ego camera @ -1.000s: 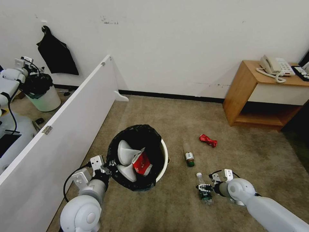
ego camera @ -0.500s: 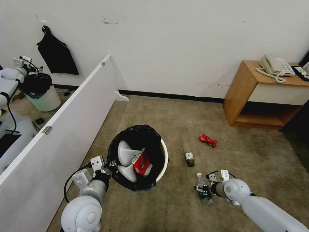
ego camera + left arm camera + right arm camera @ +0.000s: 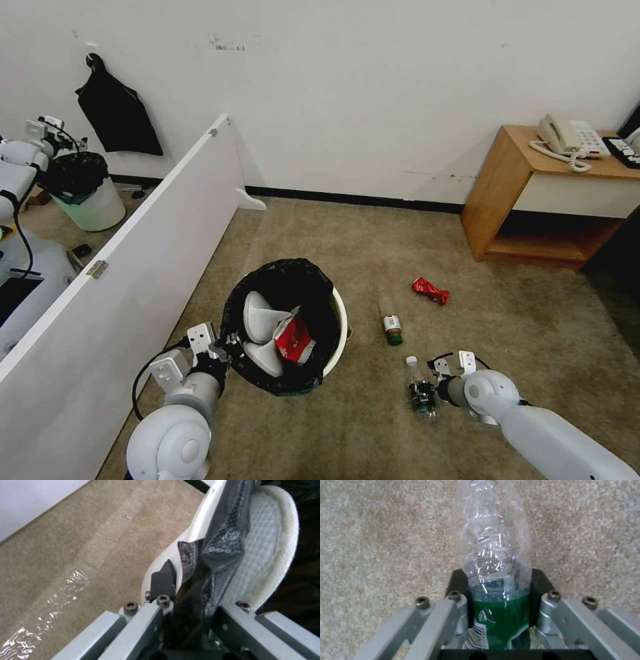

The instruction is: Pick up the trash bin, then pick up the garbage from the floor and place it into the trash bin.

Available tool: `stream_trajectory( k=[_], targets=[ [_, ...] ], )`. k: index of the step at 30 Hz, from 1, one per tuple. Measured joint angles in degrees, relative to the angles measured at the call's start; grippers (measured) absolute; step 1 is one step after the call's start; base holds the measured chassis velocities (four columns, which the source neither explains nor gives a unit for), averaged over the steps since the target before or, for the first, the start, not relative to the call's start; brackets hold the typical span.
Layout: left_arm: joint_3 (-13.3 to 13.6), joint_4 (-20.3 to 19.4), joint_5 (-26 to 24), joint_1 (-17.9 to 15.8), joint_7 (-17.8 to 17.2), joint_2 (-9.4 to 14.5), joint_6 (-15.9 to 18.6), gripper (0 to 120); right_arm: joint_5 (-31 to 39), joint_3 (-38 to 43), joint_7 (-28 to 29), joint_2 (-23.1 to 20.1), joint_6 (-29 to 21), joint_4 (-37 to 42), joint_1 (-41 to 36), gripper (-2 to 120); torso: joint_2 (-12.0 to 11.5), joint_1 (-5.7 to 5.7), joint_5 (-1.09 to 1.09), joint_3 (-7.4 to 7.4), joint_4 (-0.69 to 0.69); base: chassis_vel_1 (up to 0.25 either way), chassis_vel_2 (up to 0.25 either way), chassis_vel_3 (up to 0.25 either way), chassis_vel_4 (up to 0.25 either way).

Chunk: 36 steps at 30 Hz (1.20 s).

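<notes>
While the left gripper (image 3: 223, 348) stays clamped on the trash bin's (image 3: 339, 313) bag-lined rim, the right gripper (image 3: 425, 393) has its fingers closed around a clear bottle (image 3: 420, 392) lying on the carpet (image 3: 373, 433). Its long axis runs away from the robot (white cap toward the far wall), right of the bin.

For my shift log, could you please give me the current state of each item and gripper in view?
trash bin: held up, tilted toward the robot, bag-lined, rim held.
left gripper: shut on the bin's rim.
right gripper: fingers closed around the clear bottle.
clear bottle: lying on the carpet, gripped at its green label.
second bottle: lying loose on the carpet.
red wrapper: crushed, on the carpet.
slippers: inside the bin.
snack packet: inside the bin.
</notes>
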Motion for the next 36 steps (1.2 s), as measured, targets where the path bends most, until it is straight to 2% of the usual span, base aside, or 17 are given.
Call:
stream_trajectory(
  k=[8,11,18,23,27,30,31,33,36],
  targets=[
    [0.3,0.0,-0.1,0.0,0.0,0.5,0.0,1,0.7,0.2,1.6,0.0,0.4,1.1,-0.3,23,0.0,0.0,0.07,0.01,0.04,0.0,0.0,0.0,0.0],
    [0.6,-0.1,-0.3,-0.2,0.0,0.7,0.0,1,2.2,0.7,4.0,-0.3,1.0,3.0,-1.0,23,0.0,0.0,0.09,0.02,0.04,0.0,0.0,0.0,0.0],
    [1.3,0.0,-1.1,-0.5,-0.3,1.9,0.2,1,3.4,2.8,6.2,-2.0,1.8,6.6,-2.3,22,0.0,0.0,0.05,0.02,0.01,0.0,0.0,0.0,0.0],
    [2.1,0.0,-3.3,-0.9,-1.4,4.9,0.8,1,3.4,9.1,7.6,-5.3,3.0,11.8,-4.9,21,0.0,0.0,0.04,0.01,0.02,0.0,0.0,0.0,0.0],
    [2.4,0.0,-4.7,-1.2,-1.9,6.0,1.1,1,3.3,12.1,8.2,-7.0,3.7,14.9,-6.4,21,0.0,0.0,0.04,0.01,0.02,0.0,0.0,0.0,0.0],
    [3.2,0.0,-6.4,-1.8,-2.6,8.2,1.7,1,2.8,16.6,8.6,-9.4,4.5,19.2,-9.1,21,0.0,0.0,0.03,0.01,0.02,0.0,0.0,0.0,0.0],
    [3.2,0.0,-6.4,-1.8,-2.6,8.2,1.7,1,2.8,16.6,8.6,-9.4,4.5,19.2,-9.1,21,0.0,0.0,0.03,0.01,0.02,0.0,0.0,0.0,0.0],
    [3.9,0.0,-7.9,-2.5,-3.2,10.5,2.2,1,2.2,22.1,8.8,-11.6,5.4,23.3,-12.8,21,0.0,0.0,0.04,0.01,0.02,0.0,0.0,0.0,0.0],
    [4.2,0.0,-9.1,-3.2,-3.7,11.9,2.5,1,1.2,25.4,8.9,-13.0,6.6,25.8,-15.2,21,0.0,0.0,0.03,0.01,0.01,0.0,0.0,0.0,0.0]
  ],
)
